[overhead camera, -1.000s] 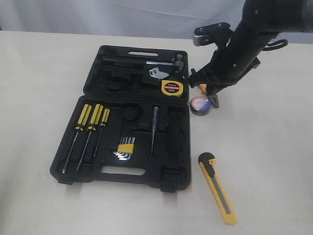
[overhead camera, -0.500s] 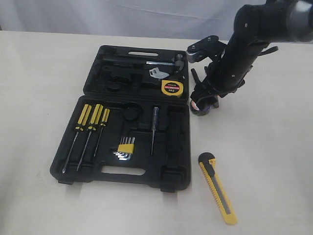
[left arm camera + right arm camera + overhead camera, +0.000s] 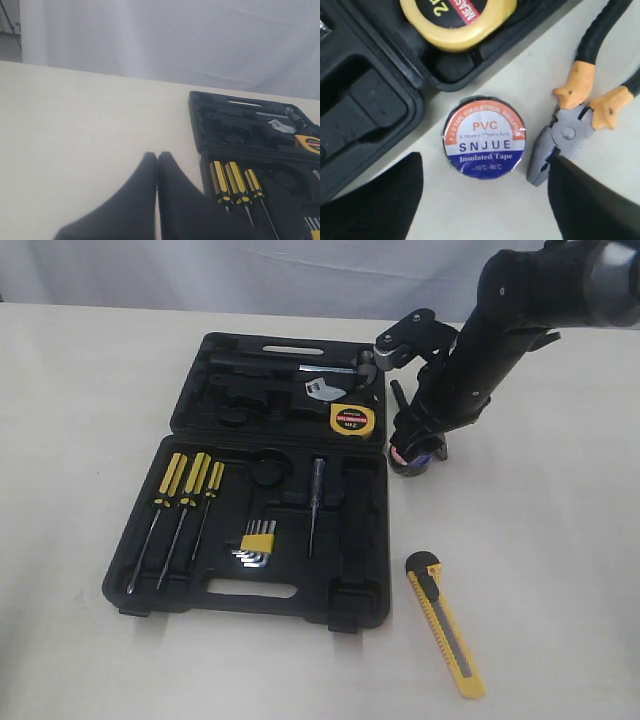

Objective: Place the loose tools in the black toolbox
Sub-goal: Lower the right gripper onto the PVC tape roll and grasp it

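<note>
The black toolbox [image 3: 345, 592] lies open on the table. The yellow-black tape measure [image 3: 352, 419] [image 3: 457, 22] sits in its lid half. Just right of the box lies the tape roll [image 3: 408, 458] [image 3: 484, 138], label up. My right gripper [image 3: 418, 445] [image 3: 485, 200] hovers open directly over it, one finger on each side, touching nothing. The orange-and-black pliers [image 3: 575, 112] lie beside the roll, hidden under the arm in the exterior view. The yellow utility knife [image 3: 445, 624] rests on the table at front right. My left gripper [image 3: 157, 156] is shut and empty.
Three yellow-handled screwdrivers [image 3: 185, 490] [image 3: 235, 182], a hex key set [image 3: 257, 544] and a thin tester screwdriver [image 3: 314, 502] sit in the box's near half. A hammer and wrench [image 3: 325, 380] fill the lid half. A pale curtain backs the table.
My right arm has come down a little and opened its gripper over the tape roll. The tools have not moved.
</note>
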Controlling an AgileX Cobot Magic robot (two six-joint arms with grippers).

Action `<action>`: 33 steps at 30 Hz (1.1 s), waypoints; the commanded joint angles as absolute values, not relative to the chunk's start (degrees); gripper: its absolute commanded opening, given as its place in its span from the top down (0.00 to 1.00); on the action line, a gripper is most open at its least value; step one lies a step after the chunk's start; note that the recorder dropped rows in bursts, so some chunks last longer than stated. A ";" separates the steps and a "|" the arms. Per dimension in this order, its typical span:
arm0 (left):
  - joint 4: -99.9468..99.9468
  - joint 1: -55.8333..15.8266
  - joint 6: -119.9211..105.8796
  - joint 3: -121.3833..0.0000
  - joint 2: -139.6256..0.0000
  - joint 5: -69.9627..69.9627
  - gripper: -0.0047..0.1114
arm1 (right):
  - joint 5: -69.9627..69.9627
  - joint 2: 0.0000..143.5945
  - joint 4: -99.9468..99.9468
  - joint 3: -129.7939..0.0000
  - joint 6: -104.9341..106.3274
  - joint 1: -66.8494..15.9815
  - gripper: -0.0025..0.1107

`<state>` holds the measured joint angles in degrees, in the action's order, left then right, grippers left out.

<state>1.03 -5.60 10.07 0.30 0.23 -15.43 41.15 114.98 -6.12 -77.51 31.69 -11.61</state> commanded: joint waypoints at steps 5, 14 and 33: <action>0.78 -5.93 10.05 0.00 0.00 -15.51 0.96 | 39.87 115.10 -6.26 -77.91 32.79 -11.60 0.39; 0.78 -5.93 10.05 0.00 0.00 -15.51 0.96 | 38.12 118.76 -6.26 -77.91 33.06 -11.60 0.39; 0.78 -5.93 10.05 0.00 0.00 -15.51 0.96 | 34.99 122.87 -6.11 -77.91 34.09 -16.48 0.42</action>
